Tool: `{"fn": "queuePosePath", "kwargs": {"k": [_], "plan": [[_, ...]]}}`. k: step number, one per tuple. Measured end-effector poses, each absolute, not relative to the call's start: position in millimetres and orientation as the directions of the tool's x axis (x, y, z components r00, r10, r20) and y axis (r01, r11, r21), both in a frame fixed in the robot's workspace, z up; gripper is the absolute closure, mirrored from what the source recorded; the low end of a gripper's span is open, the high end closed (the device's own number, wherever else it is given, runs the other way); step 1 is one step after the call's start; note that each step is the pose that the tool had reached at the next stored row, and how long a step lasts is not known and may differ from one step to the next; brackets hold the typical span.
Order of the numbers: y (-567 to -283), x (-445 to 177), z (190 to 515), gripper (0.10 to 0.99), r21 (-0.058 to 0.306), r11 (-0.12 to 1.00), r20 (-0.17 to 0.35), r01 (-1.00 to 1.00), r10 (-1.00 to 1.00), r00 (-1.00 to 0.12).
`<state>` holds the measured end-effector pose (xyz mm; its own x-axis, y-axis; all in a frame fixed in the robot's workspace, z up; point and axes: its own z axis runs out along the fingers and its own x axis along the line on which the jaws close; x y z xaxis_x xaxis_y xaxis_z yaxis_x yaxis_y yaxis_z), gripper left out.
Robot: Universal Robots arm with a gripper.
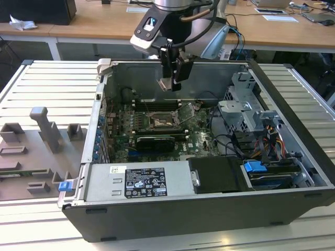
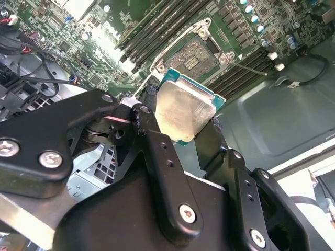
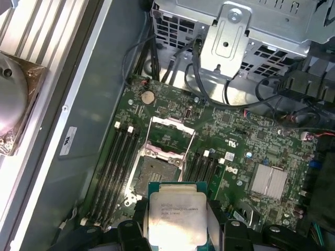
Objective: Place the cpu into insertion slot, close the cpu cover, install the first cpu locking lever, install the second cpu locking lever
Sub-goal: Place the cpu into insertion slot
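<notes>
The gripper (image 2: pixel 179 124), jaws clamped on the cpu (image 3: pixel 177 217), hangs above the insertion slot (image 3: pixel 153 175), its cpu cover (image 3: pixel 170 135) raised.

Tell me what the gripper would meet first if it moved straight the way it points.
Probably the open insertion slot: the gripper points down at the board, and the held cpu would touch first. Depth is unclear, so it may land slightly beside the slot.

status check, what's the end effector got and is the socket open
End effector shut on the cpu, above the board. Insertion slot bare, cpu not yet seated. Cpu cover hinged up, out of the way.
</notes>
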<state>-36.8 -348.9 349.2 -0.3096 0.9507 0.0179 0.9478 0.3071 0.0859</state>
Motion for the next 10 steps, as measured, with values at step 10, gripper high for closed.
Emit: {"fn": "queuePosePath", "kwargs": {"k": [10], "plan": [[-348.9, -36.9, 344.5, 0.549, 0.086, 0.277, 0.018, 0.957, 0.960, -0.279]]}}
